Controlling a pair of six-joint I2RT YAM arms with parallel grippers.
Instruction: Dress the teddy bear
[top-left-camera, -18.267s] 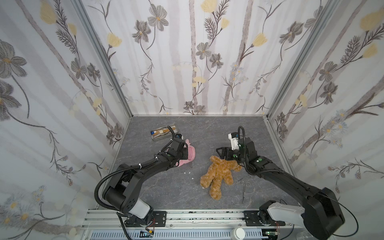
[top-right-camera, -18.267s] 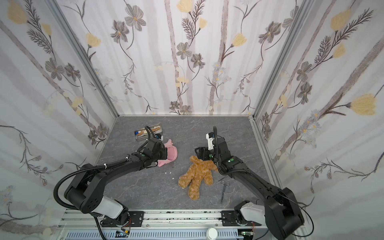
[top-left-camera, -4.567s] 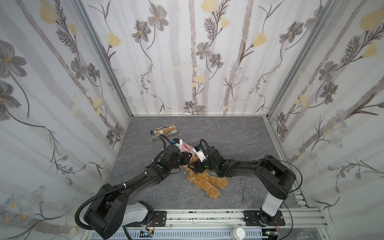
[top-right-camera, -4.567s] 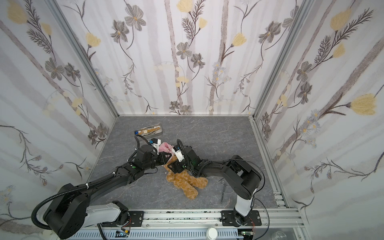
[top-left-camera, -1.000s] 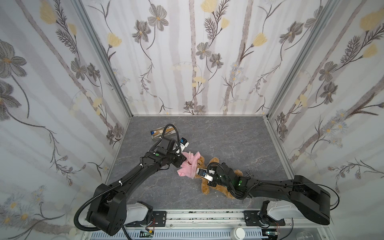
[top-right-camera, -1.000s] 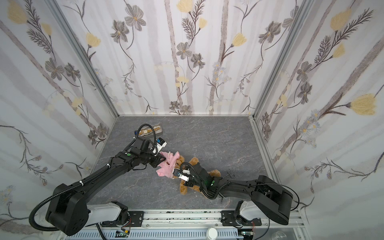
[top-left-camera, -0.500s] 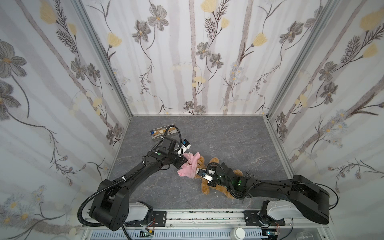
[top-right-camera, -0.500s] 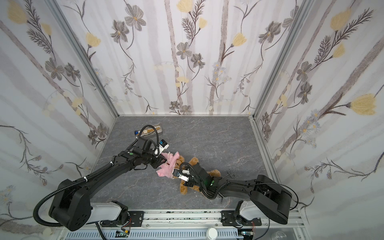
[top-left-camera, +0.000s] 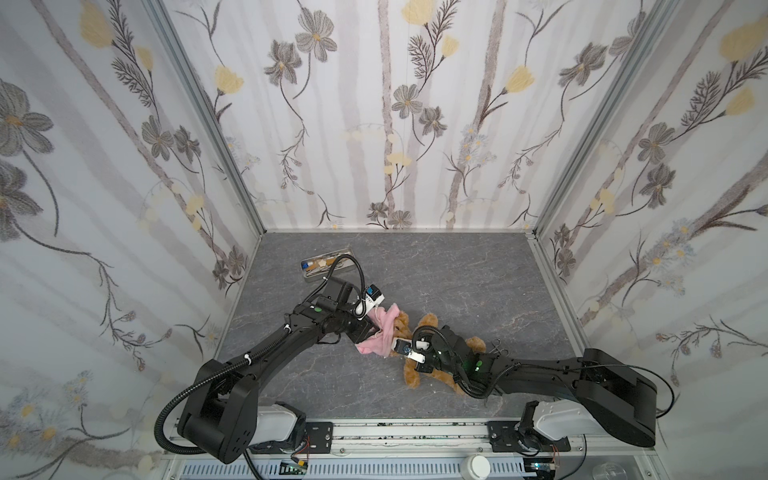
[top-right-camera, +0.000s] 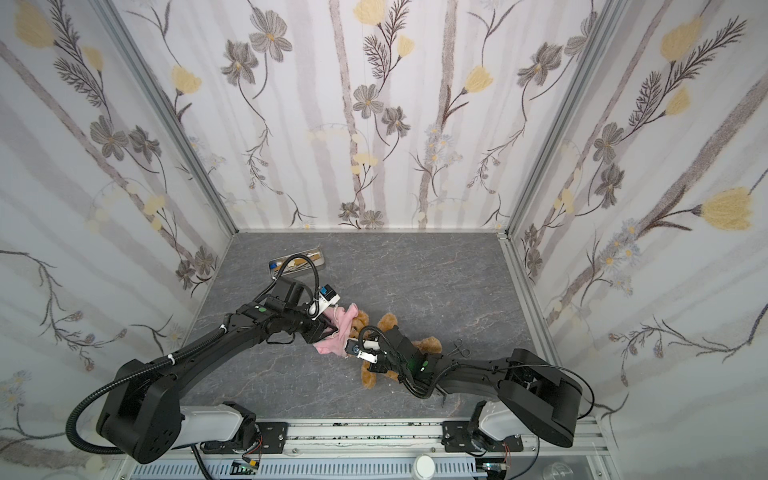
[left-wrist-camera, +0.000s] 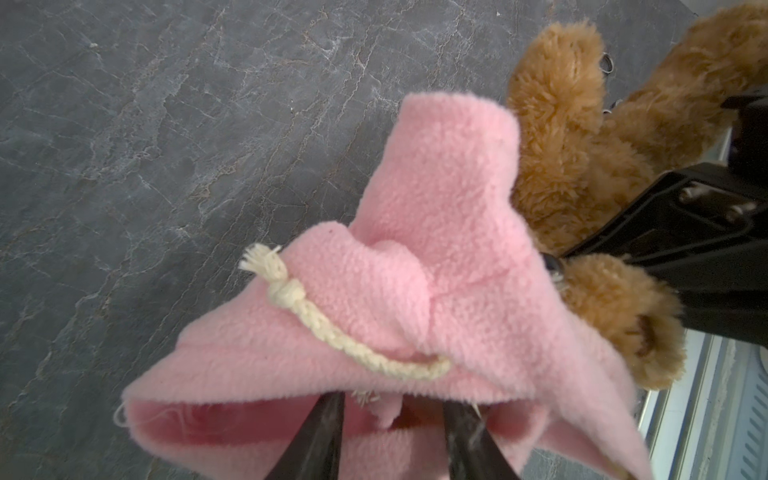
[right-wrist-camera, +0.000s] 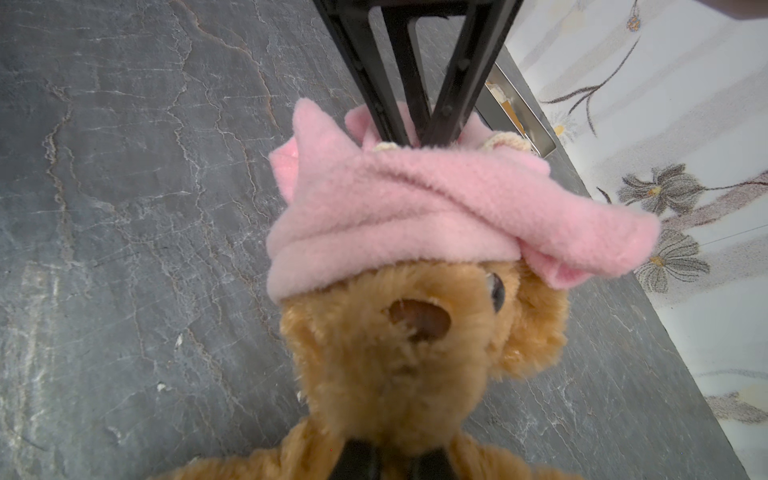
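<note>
Lying mid-way across the surface (top-left-camera: 457, 282), the fluffy golden-brown teddy bear (right-wrist-camera: 395, 365) has pink fleece (right-wrist-camera: 395, 208) bunched over its brow, one dark eye and nose exposed. The right claw (right-wrist-camera: 390, 461) pinches its chest fur; the left claw (left-wrist-camera: 392, 419) has its tips buried in fleece, grip indeterminable.

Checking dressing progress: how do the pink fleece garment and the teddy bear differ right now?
The pink fleece garment is short-napped and pale pink, with a cream cord; the teddy bear is shaggy golden-brown plush. The garment is crumpled into a band over the bear's forehead; the bear is stretched out, body and legs uncovered. Both are soft and fuzzy.
</note>
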